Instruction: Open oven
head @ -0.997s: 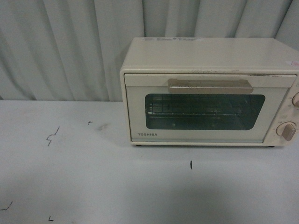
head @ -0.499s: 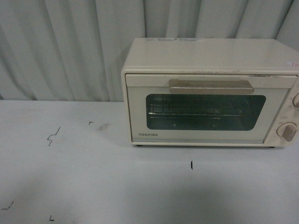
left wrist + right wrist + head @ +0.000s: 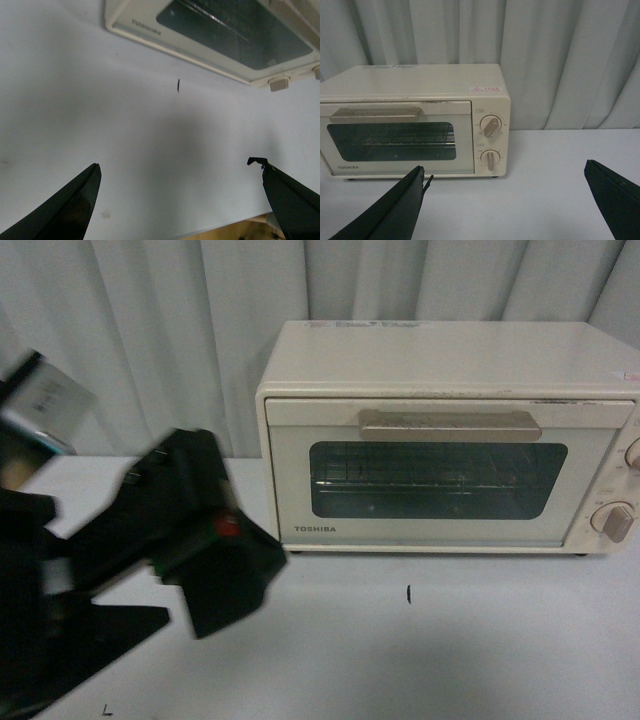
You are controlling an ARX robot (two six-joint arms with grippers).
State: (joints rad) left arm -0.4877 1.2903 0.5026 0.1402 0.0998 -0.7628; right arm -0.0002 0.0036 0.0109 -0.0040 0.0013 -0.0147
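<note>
The left gripper point(image 3: 176, 163) is shown by its wrist camera with its two black fingers point(image 3: 65, 210) spread wide. Nothing is held and nothing is touched, and only bare bench point(image 3: 100, 100) is seen in the gap. The right gripper point(image 3: 504, 166) is likewise held wide open, its fingers point(image 3: 390, 210) empty and clear of everything.

The oven point(image 3: 440, 440) is set on the bench toward 1 o'clock in the front view, backed by a pale curtain point(image 3: 150, 340). Its glass door point(image 3: 438, 480) is shut, with the bar handle point(image 3: 450, 424) lying along the door's upper edge. A wire rack point(image 3: 400, 485) is made out dimly through the window.

In the front view the left arm point(image 3: 100, 570) is smeared by blur at 8 to 9 o'clock. Its dark end is seen near the oven's lower left corner, but contact cannot be judged there. The upper knob point(image 3: 491, 126) is cut off at the 3 o'clock edge of the front view and is seen whole only from the right wrist camera.

Open bench is left at 5 to 6 o'clock before the door, marked by a short black tick point(image 3: 408, 593).
</note>
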